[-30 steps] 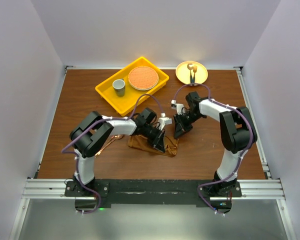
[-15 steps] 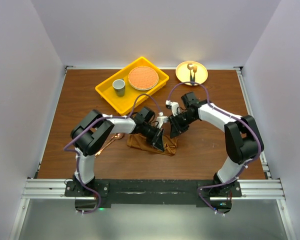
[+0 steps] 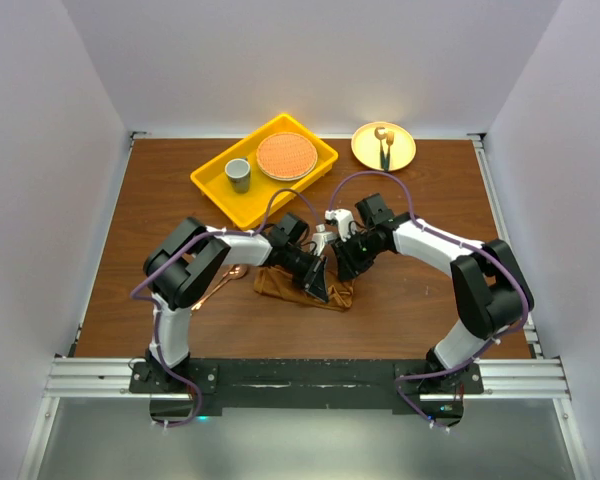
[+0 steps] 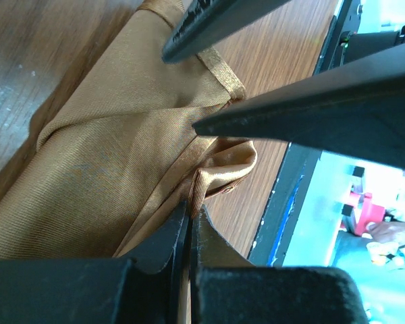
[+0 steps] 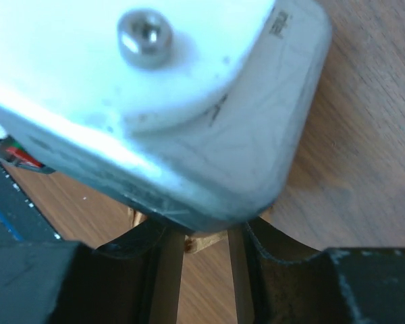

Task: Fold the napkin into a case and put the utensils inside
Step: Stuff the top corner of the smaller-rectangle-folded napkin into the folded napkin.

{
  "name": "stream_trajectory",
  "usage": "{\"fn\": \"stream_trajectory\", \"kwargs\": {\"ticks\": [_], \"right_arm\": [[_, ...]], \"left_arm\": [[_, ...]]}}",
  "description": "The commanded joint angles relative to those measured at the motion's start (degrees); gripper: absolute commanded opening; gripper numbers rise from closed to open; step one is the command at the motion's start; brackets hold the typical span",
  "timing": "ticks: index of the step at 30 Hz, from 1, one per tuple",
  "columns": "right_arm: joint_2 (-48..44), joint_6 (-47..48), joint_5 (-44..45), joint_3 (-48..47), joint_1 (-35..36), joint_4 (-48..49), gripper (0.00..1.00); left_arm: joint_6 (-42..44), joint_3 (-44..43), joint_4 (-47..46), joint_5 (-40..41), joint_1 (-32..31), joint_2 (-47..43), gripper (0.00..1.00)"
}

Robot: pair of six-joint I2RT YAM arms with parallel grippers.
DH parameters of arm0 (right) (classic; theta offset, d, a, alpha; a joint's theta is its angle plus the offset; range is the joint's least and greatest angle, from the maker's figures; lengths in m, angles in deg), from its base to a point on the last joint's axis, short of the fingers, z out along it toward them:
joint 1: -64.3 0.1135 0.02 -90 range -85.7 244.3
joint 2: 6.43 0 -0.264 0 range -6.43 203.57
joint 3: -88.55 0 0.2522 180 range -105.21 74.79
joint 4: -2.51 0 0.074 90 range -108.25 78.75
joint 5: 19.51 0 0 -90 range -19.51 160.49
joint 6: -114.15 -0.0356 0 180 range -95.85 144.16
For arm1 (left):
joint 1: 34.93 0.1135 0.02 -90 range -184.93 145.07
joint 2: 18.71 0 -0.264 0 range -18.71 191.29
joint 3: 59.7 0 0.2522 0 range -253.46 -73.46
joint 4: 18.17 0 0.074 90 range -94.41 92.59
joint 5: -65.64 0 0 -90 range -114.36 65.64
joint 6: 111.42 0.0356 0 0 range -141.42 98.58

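Note:
The rust-brown napkin (image 3: 285,286) lies folded into a narrow oblong near the table's middle, and its layered folds fill the left wrist view (image 4: 115,148). My left gripper (image 3: 317,284) is shut on a pinched fold at the cloth's right end (image 4: 190,206). My right gripper (image 3: 345,262) hovers just right of it, open, with only a napkin corner (image 5: 204,239) showing between its fingers (image 5: 163,270). Those fingers (image 4: 310,115) cross the top of the left wrist view. The copper spoon (image 3: 227,277) lies left of the napkin, partly hidden under my left arm.
A yellow tray (image 3: 212,186) at the back holds a grey cup (image 3: 238,174) and an orange plate (image 3: 286,156). A yellow plate (image 3: 398,158) with a dark-handled utensil (image 3: 385,148) sits at back right. The left wrist's white housing (image 5: 155,101) blocks most of the right wrist view.
My right gripper has slid left, close to the left gripper and the napkin's right end, and its jaws have spread. The left gripper has stayed shut on the cloth.

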Motion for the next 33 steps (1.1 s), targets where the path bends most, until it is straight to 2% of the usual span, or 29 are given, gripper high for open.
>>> {"fn": "stream_trajectory", "kwargs": {"ticks": [1, 8, 14, 27, 30, 31, 33], "right_arm": [[-3.4, 0.5, 2.2, 2.0, 0.6, 4.6, 0.35], [-3.1, 2.0, 3.5, 3.6, 1.2, 6.0, 0.35], [-2.9, 2.2, 4.3, 3.4, 2.1, 6.5, 0.29], [-2.3, 3.4, 5.9, 3.6, 3.5, 5.5, 0.29], [-2.1, 3.5, 6.0, 3.4, 3.8, 5.2, 0.23], [-2.2, 3.6, 6.0, 3.4, 3.7, 5.3, 0.16], [-2.3, 3.6, 6.2, 3.2, 3.9, 5.2, 0.1]], "left_arm": [[-0.6, -0.9, 0.5, 0.7, 0.9, 2.0, 0.0], [-0.8, -1.1, 0.6, 0.7, 1.1, 2.5, 0.0], [-0.9, -1.6, 1.0, 0.6, 1.2, 2.8, 0.0], [-1.5, -1.7, 0.8, 0.3, 1.8, 3.5, 0.0], [-1.5, -1.7, 0.8, 0.3, 2.0, 3.6, 0.0], [-1.5, -1.8, 0.8, 0.3, 2.0, 3.6, 0.0], [-1.4, -1.9, 0.9, 0.3, 2.0, 3.5, 0.0]]}}
